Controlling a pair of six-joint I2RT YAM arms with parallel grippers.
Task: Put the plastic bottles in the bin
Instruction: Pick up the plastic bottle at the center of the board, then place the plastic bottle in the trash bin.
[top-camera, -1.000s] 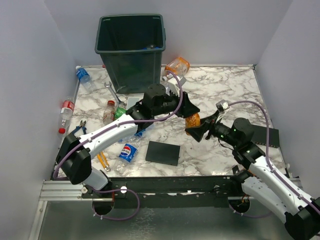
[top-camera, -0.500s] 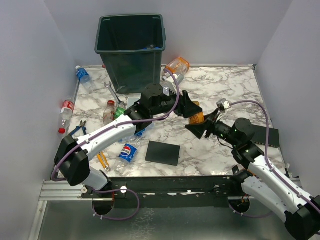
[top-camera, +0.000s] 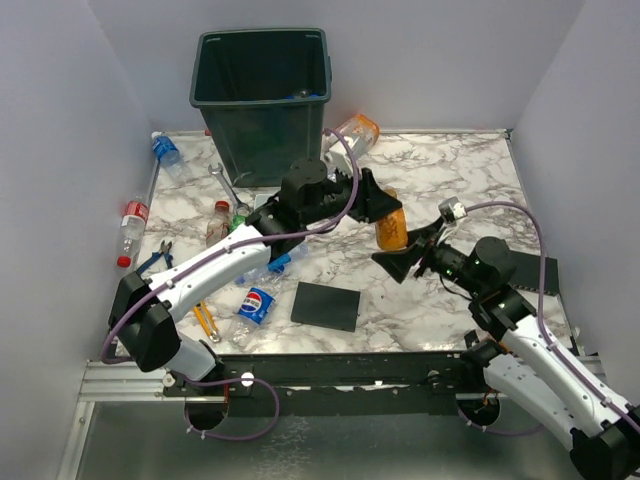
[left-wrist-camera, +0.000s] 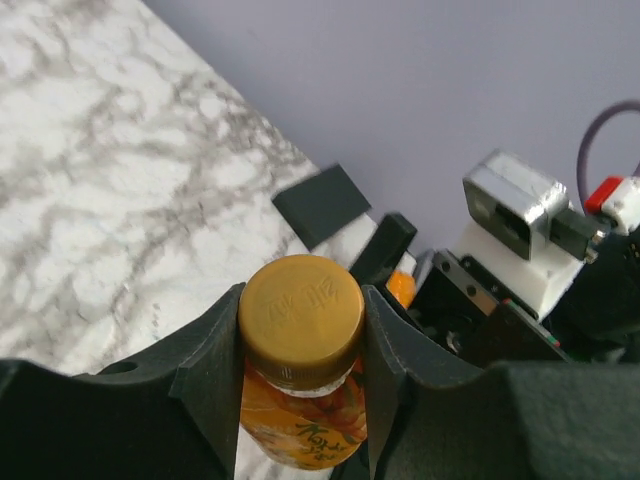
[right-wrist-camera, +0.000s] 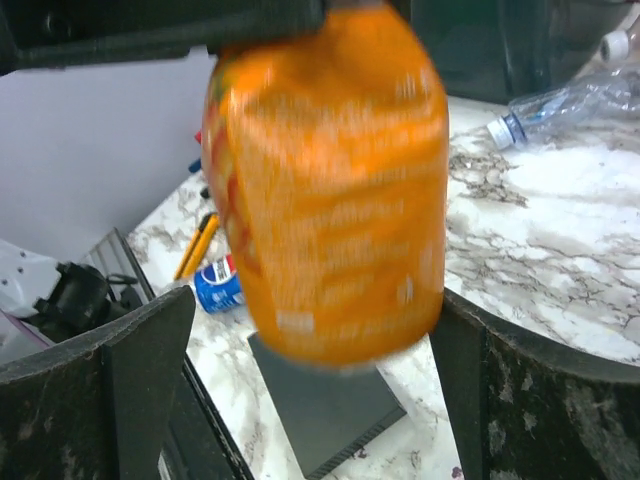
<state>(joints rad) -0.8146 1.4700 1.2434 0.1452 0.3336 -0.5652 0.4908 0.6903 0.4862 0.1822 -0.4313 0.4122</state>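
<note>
The left gripper (left-wrist-camera: 300, 335) was closed on the neck of an orange bottle (left-wrist-camera: 300, 425), one finger (left-wrist-camera: 215, 370) on each side just under the gold cap (left-wrist-camera: 300, 318). The bottle hung from it, off the table (top-camera: 450, 170). Right under it the right gripper (right-wrist-camera: 312, 300) stood wide open and held nothing. Its fingers (right-wrist-camera: 140, 350) flanked the bottle's lower end, and blur hid whether they touched it.

Below both grippers, toward the near edge, a black plate (top-camera: 326, 305) lay flat. A Pepsi bottle (top-camera: 255, 303) lay just left of the plate. Further left of the left gripper, past its arm, lay a red-capped bottle (top-camera: 217, 228), a wrench (top-camera: 228, 185) and pliers (top-camera: 155, 258). Just beyond the left gripper an orange-labelled bottle (top-camera: 357, 130) lay beside the bin (top-camera: 262, 135). The bin stood upright beyond and left of that gripper, at the back of the table.
</note>
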